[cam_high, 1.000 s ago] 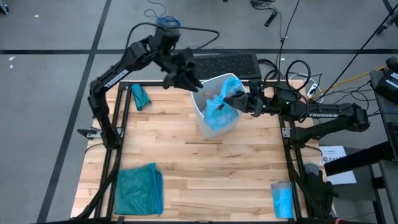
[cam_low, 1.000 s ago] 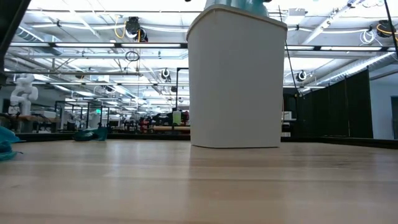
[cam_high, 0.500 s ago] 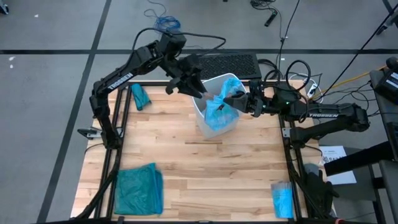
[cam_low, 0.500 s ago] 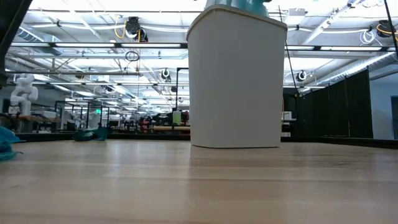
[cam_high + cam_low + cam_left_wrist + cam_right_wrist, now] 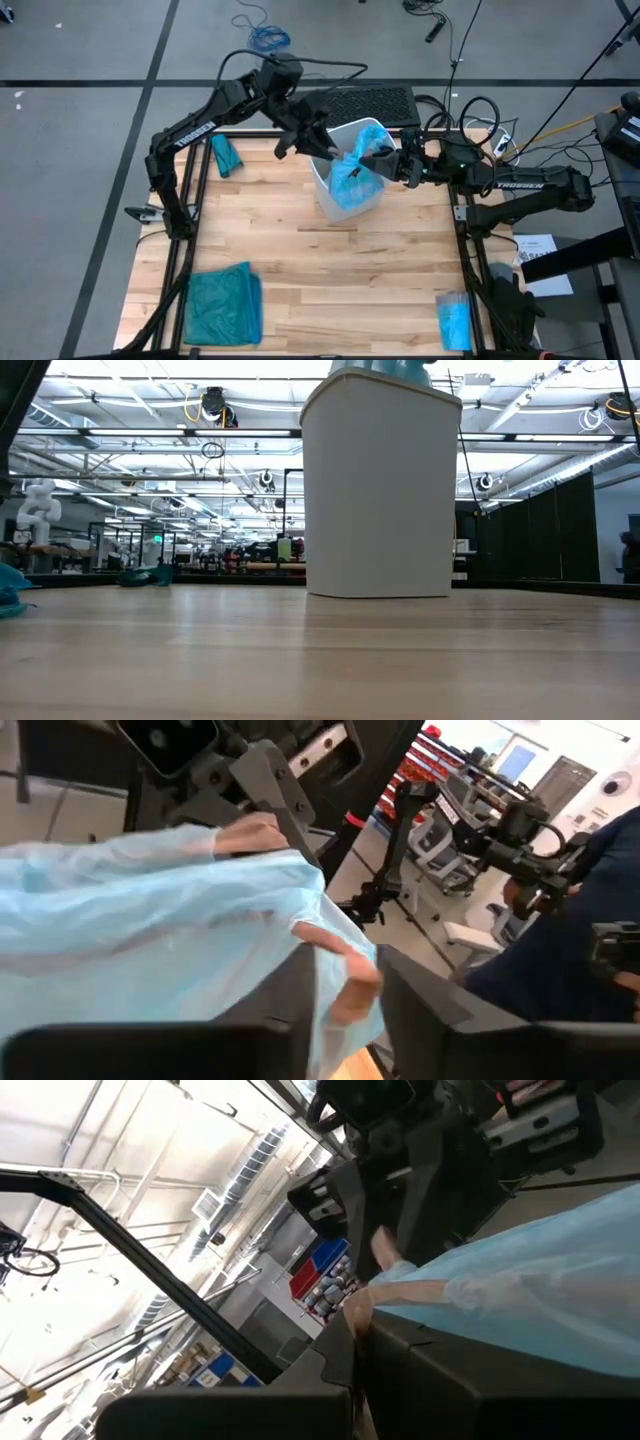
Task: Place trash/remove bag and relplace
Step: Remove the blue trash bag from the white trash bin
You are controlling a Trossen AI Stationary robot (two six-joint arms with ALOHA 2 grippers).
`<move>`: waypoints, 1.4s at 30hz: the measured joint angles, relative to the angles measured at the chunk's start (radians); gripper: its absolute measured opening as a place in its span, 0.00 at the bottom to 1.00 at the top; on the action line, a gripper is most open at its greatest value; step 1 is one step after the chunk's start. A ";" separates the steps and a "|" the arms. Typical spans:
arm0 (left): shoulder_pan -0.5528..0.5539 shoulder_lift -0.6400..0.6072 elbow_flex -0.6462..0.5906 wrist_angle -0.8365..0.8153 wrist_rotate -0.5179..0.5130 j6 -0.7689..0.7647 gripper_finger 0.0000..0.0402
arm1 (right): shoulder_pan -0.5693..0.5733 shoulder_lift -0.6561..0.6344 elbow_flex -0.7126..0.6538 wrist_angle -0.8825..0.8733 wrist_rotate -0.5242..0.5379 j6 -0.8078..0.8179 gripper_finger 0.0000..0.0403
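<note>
now, upper centre of the overhead frame: left gripper (image 5: pixel 318 143) with fingers narrowly apart around a fold of the pale blue bag (image 5: pixel 352 178), which lines one white bin (image 5: pixel 340 205). right gripper (image 5: pixel 382 160) is clamped tight on the bag's opposite edge. two teal bags (image 5: pixel 222 305) and one blue packet (image 5: pixel 455 322) lie elsewhere on one table (image 5: pixel 350 270).

Wooden slatted table top (image 5: pixel 330 270), dark frame rails along its sides. White bin (image 5: pixel 378 490) stands upright toward the far edge. Dark teal-green bag (image 5: pixel 222 305) lies crumpled at the near left corner. Small teal folded piece (image 5: pixel 225 155) lies at the far left edge. Folded blue packet (image 5: pixel 454 321) lies at the near right corner. Black keyboard (image 5: pixel 365 102) on the floor just beyond the table. Coiled blue cable (image 5: pixel 265 38) farther out on the grey floor. White paper sheet (image 5: pixel 541 265) right of the table.
</note>
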 joint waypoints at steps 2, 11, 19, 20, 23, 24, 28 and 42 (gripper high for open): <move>0.001 0.000 0.000 0.011 -0.011 0.000 0.10 | 0.000 0.000 0.000 0.000 0.000 0.000 0.00; 0.001 -0.011 0.005 0.033 -0.038 -0.003 0.00 | 0.000 -0.014 -0.001 0.113 -0.003 0.011 0.00; 0.015 -0.074 0.008 0.052 -0.039 -0.010 0.00 | 0.000 -0.076 0.000 0.085 -0.006 -0.023 0.15; 0.016 -0.078 0.008 0.062 -0.039 -0.021 0.00 | 0.000 -0.079 0.000 0.077 -0.007 -0.021 0.19; 0.015 -0.084 0.008 0.116 -0.038 -0.057 0.00 | 0.000 -0.082 0.000 0.076 -0.011 0.007 0.29; 0.015 -0.086 0.008 0.133 -0.038 -0.075 0.00 | 0.000 -0.082 0.000 0.077 -0.011 0.019 0.32; -0.003 -0.086 0.008 0.229 -0.037 -0.123 0.00 | 0.000 -0.069 0.000 0.084 -0.011 0.064 0.37; -0.048 -0.032 0.007 0.316 -0.145 -0.172 0.00 | -0.003 0.045 0.000 0.291 -0.033 0.160 0.36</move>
